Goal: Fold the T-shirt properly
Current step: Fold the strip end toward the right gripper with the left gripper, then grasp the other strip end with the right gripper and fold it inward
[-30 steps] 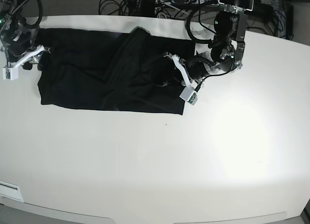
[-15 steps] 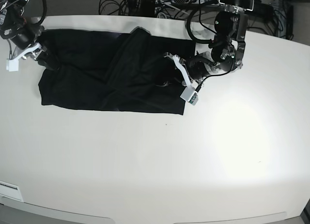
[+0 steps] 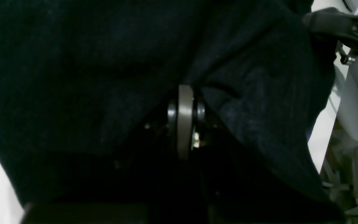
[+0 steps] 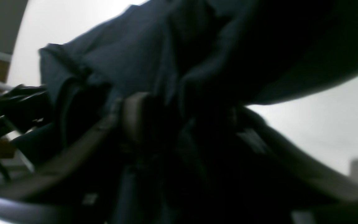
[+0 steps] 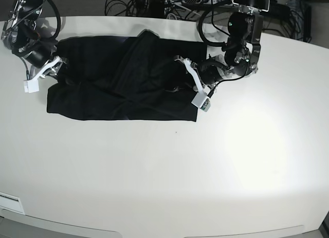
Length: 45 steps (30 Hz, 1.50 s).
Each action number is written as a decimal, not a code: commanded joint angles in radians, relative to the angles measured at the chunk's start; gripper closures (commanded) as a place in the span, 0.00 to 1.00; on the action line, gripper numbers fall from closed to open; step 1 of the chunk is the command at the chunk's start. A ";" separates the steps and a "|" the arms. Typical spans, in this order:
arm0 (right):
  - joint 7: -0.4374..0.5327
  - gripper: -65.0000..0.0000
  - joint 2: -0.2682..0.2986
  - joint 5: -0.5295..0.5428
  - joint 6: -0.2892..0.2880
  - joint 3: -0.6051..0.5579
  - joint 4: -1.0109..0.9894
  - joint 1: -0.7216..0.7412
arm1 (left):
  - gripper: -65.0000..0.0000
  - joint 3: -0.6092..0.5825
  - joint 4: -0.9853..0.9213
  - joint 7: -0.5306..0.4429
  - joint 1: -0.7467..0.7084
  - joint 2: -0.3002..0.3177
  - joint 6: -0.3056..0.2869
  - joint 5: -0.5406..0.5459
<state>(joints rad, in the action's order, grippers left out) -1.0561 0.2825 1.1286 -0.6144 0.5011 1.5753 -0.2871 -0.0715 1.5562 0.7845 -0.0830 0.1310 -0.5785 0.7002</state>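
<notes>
Fold barely begun: large black short-sleeved cloth T-shirt (image 5: 121,78) lies bunched at the far side of the white surface (image 5: 169,166).
You've got the left fingers (image 5: 197,86) pinched tight on the shirt's right-hand edge, cloth draped over them in the wrist view. The right fingers (image 5: 43,73) sit at the shirt's left edge, partly closed around the cloth; a firm hold I cannot tell. No neat fold yet, ridge through the middle, smoothing and all folds left. Versus a second ago: right arm moved inward, shirt's left edge pulled right, shirt narrower; left unchanged.
</notes>
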 commanded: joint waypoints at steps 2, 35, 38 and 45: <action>-0.002 0.96 0.026 -0.006 -0.007 0.013 0.013 0.014 | 1.00 0.001 0.005 0.068 0.001 0.010 -0.033 0.015; 0.012 1.00 0.174 -0.204 0.201 0.090 0.732 -0.064 | 0.70 0.144 0.080 0.185 0.007 0.093 -0.117 0.225; 0.007 1.00 0.092 -0.114 0.156 0.090 0.761 -0.070 | 0.70 0.144 0.080 0.182 -0.005 0.093 -0.117 0.225; 0.007 1.00 -0.092 -0.078 0.116 0.089 0.760 -0.070 | 0.70 0.144 0.080 0.181 -0.008 0.093 -0.117 0.229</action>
<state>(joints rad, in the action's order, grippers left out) -1.0779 0.1791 1.0290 -0.4911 0.5838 2.3215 -0.3630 0.0708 1.6203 0.9874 -0.1020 0.2188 -0.6891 0.9020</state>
